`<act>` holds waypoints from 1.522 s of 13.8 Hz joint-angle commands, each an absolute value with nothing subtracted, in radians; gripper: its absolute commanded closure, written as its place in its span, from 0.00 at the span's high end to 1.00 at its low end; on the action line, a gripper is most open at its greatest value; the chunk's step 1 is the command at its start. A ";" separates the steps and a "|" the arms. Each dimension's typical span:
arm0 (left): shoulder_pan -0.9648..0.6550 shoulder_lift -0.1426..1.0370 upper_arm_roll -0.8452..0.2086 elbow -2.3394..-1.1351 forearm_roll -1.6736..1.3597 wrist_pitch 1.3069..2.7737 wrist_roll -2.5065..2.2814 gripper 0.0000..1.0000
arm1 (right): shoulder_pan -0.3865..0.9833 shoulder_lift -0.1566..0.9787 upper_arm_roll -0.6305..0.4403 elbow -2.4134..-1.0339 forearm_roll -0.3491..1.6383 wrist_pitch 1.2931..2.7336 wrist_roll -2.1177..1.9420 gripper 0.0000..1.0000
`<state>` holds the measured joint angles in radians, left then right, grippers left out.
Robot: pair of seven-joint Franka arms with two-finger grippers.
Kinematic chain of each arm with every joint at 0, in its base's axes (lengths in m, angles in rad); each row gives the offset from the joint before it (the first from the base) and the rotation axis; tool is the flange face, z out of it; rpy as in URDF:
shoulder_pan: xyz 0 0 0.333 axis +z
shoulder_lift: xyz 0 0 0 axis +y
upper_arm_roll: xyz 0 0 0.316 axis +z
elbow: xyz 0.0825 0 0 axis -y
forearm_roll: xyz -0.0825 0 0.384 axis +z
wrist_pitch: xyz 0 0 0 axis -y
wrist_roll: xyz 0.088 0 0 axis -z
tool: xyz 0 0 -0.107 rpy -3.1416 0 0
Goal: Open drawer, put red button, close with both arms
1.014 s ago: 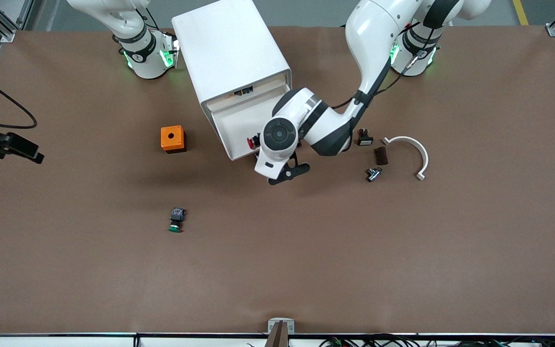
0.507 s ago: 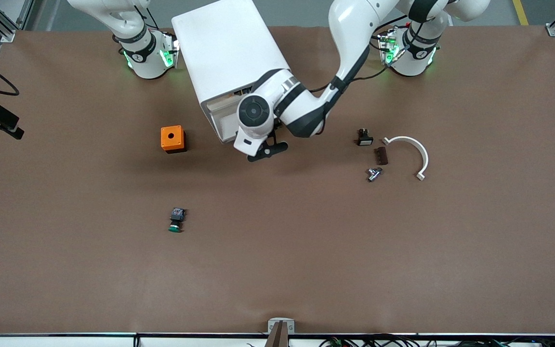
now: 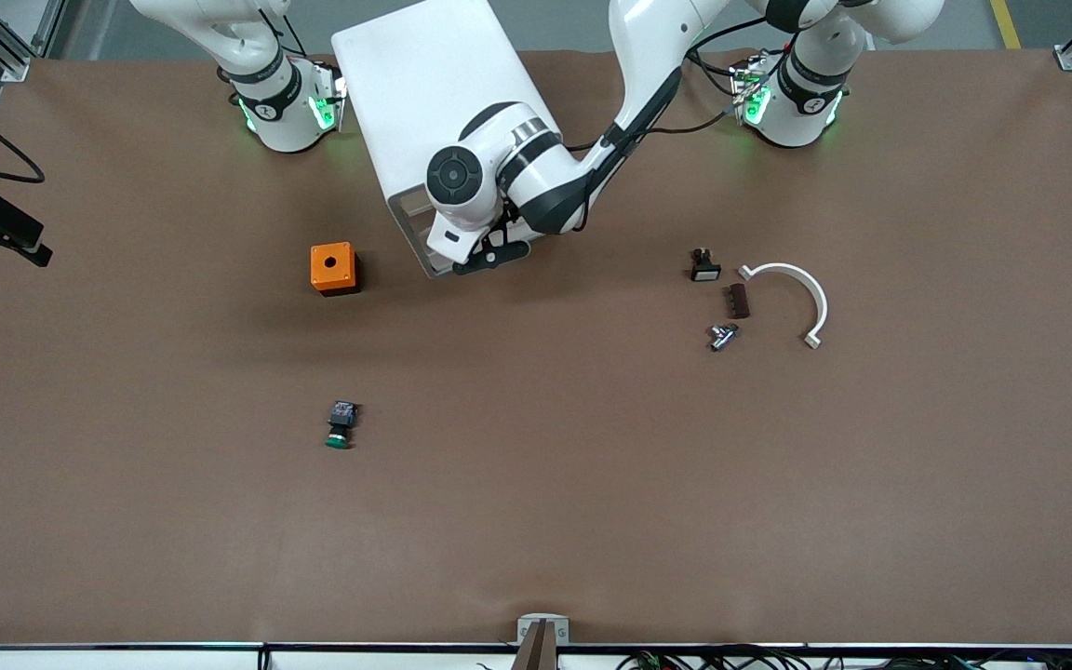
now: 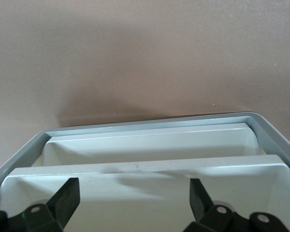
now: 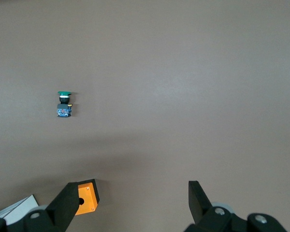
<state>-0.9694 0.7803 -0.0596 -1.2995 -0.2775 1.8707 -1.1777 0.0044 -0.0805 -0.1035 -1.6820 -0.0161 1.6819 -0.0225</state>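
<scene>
The left hand point(image 3: 491, 256) is at the front of the white cabinet point(image 3: 434, 102), fingers point(image 4: 67, 195) spread apart over the drawer point(image 4: 150, 166), which sits pushed in; the red button is hidden from sight; the right hand point(image 5: 130, 205), fingers apart, hangs high over the orange box point(image 3: 332, 268) and green-capped switch point(image 3: 341, 424) on the surface point(image 3: 592, 465).

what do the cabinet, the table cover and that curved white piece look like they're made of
The cabinet looks like smooth white plastic: rounded corners, soft sheen. The table cover seems a matte brown sheet, paper or fabric, faintly creased. The curved white piece is probably moulded plastic, a thin, even arc.
</scene>
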 commanded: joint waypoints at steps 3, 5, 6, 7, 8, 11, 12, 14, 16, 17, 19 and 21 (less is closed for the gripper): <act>-0.841 0.727 -0.008 -1.304 -0.281 1.870 -1.160 1.00 | -0.017 -0.115 -0.100 -1.713 -0.018 1.695 -0.043 1.00; -0.731 0.681 0.031 -1.302 -0.279 1.870 -1.141 1.00 | -0.018 -0.114 -0.101 -1.713 -0.018 1.700 -0.044 1.00; -0.680 0.651 0.044 -1.302 -0.276 1.870 -1.105 1.00 | -0.023 -0.114 -0.101 -1.713 -0.018 1.700 -0.044 1.00; -0.620 0.609 0.052 -1.305 -0.258 1.868 -1.065 1.00 | -0.031 -0.114 -0.101 -1.713 -0.018 1.697 -0.044 1.00; -0.564 0.570 0.052 -1.305 -0.221 1.847 -1.042 1.00 | -0.031 -0.114 -0.101 -1.713 -0.020 1.694 -0.046 1.00; -0.468 0.471 0.052 -1.304 0.002 1.740 -1.011 1.00 | -0.031 -0.117 -0.101 -1.713 -0.018 1.687 -0.044 1.00; -0.447 0.442 0.052 -1.304 0.064 1.705 -0.970 1.00 | -0.031 -0.117 -0.101 -1.713 -0.020 1.686 -0.044 1.00; -0.390 0.398 0.052 -1.304 0.083 1.675 -0.844 1.00 | -0.031 -0.117 -0.101 -1.713 -0.018 1.686 -0.044 1.00; -0.310 0.353 0.046 -1.304 0.081 1.648 -0.720 1.00 | -0.031 -0.118 -0.101 -1.713 -0.018 1.686 -0.044 1.00; -0.273 0.338 0.038 -1.304 0.084 1.638 -0.666 1.00 | -0.031 -0.117 -0.101 -1.713 -0.020 1.686 -0.046 1.00; -0.250 0.290 0.044 -1.305 0.083 1.622 -0.579 1.00 | -0.031 -0.117 -0.101 -1.713 -0.018 1.686 -0.046 1.00; -0.203 0.237 0.041 -1.313 0.083 1.591 -0.500 1.00 | -0.031 -0.117 -0.101 -1.713 -0.018 1.686 -0.046 1.00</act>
<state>-0.2277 0.3088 0.0567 -1.2760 0.0668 1.6172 -0.5600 -0.0139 -0.0886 -0.1125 -1.6897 -0.0161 1.6845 -0.0307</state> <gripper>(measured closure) 0.000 0.000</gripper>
